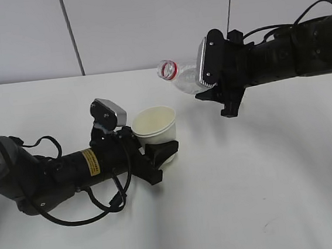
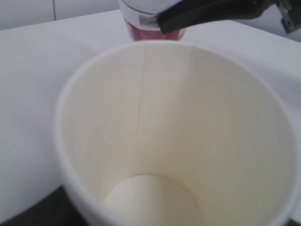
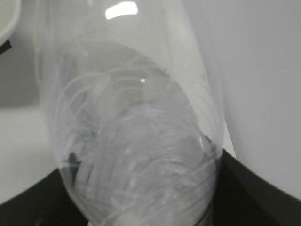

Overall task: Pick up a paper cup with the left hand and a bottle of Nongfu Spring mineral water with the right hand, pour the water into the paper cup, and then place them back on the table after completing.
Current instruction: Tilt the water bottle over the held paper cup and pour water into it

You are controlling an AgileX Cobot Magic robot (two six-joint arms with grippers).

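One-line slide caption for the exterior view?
Left end effector holds white paper cup; right end effector tilts clear uncapped plastic bottle towards it.

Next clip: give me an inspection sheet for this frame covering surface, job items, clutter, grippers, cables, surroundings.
Surface: white table, bare, faint scuffs.
Job's things: paper cup upright, looks empty inside; bottle uncapped, tipped sideways, mouth near the cup; no water stream visible.
Clutter: nothing seen.
Grippers: left hand shut on the cup; right hand shut on the bottle.
Cables: black cables loop beside the left arm.
Surroundings: grey panelled wall.
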